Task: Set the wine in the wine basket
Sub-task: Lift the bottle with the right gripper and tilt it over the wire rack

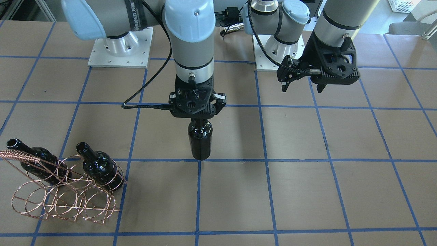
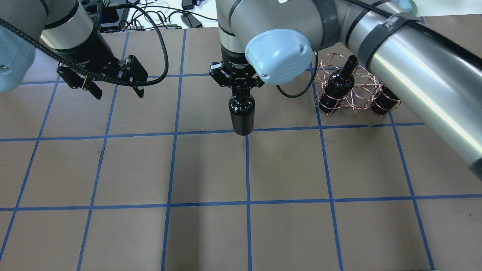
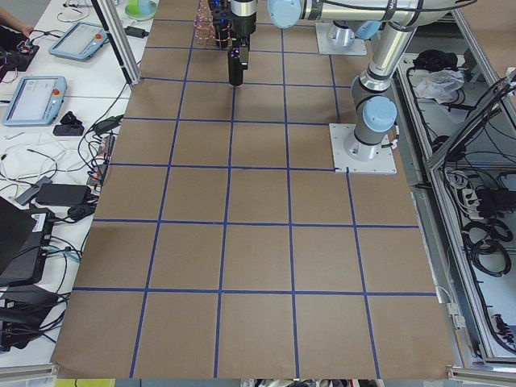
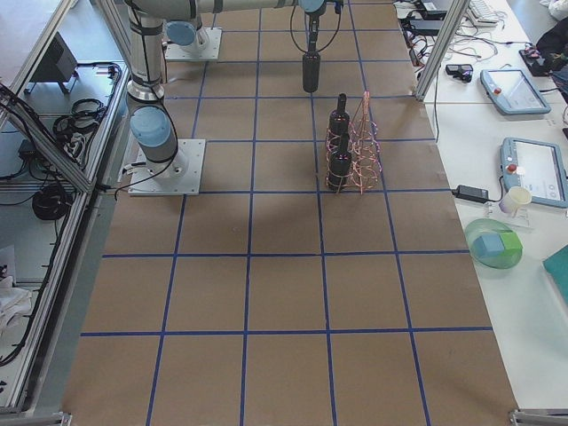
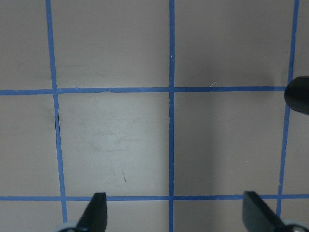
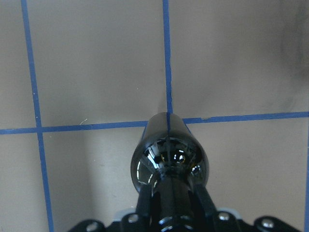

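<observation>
Black wine (image 6: 169, 152), neck in right gripper (image 6: 172, 202)

Upright glossy dark wine (image 1: 200, 143) mid-table; copper-wire wine basket (image 1: 68, 196) well apart, holding two bottles (image 1: 100, 167).

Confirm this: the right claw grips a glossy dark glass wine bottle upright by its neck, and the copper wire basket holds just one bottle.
Not quite. The copper wire basket holds two dark glass bottles, not one, as the exterior front-facing view shows. The rest stands: the right claw grips the third glossy dark bottle upright by its neck.
</observation>
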Robot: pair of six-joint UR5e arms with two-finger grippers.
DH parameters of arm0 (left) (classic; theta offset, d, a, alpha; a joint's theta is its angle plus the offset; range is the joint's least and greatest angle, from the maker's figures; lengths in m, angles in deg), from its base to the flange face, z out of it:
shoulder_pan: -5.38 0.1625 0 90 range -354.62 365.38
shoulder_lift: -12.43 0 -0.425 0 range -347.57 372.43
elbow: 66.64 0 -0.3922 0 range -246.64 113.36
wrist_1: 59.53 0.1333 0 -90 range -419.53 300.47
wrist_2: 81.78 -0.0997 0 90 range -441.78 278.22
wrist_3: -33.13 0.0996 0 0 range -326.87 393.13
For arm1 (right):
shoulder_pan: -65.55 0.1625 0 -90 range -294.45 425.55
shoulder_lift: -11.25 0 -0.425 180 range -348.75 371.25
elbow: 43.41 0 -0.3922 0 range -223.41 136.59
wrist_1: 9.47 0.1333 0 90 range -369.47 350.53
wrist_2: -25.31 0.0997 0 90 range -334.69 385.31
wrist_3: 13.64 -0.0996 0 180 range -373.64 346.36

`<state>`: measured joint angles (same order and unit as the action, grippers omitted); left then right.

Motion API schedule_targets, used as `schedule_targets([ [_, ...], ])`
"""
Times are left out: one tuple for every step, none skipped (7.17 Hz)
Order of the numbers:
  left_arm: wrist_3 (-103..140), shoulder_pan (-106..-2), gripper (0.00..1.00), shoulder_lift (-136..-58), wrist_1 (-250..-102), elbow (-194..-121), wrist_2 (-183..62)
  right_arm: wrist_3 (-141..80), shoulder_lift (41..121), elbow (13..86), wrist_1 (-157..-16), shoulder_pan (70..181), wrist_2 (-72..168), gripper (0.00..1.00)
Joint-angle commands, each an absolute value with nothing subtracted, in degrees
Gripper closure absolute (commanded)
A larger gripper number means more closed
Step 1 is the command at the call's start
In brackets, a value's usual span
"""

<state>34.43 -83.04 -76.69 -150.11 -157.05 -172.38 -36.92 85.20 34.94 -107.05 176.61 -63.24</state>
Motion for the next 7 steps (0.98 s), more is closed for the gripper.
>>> schedule_targets([
  [34.4,-83.0,0.0,-76.7,-150.1,-157.1,-172.4,-26.9,94.8,34.9,-97.7,170.2,-63.5,1.0],
  [34.4,-83.0,0.0,-76.7,-150.1,-157.1,-172.4,-22.7,98.5,34.8,-94.5,167.5,-63.5,1.0],
  [34.3,-83.0,0.0,-76.7,-150.1,-157.1,-172.4,-17.0,100.4,34.0,-91.8,165.1,-63.5,1.0],
  [34.3,-83.0,0.0,-76.7,-150.1,-157.1,-172.4,-13.5,101.8,32.5,-89.2,162.0,-63.5,1.0],
  [34.4,-83.0,0.0,-76.7,-150.1,-157.1,-172.4,-8.4,103.3,32.1,-86.2,159.8,-64.1,1.0],
  [34.3,-83.0,0.0,-76.7,-150.1,-157.1,-172.4,-3.9,104.4,31.9,-85.3,157.6,-66.0,1.0],
  [34.3,-83.0,0.0,-76.7,-150.1,-157.1,-172.4,1.7,104.7,31.9,-85.0,155.0,-66.7,1.0],
])
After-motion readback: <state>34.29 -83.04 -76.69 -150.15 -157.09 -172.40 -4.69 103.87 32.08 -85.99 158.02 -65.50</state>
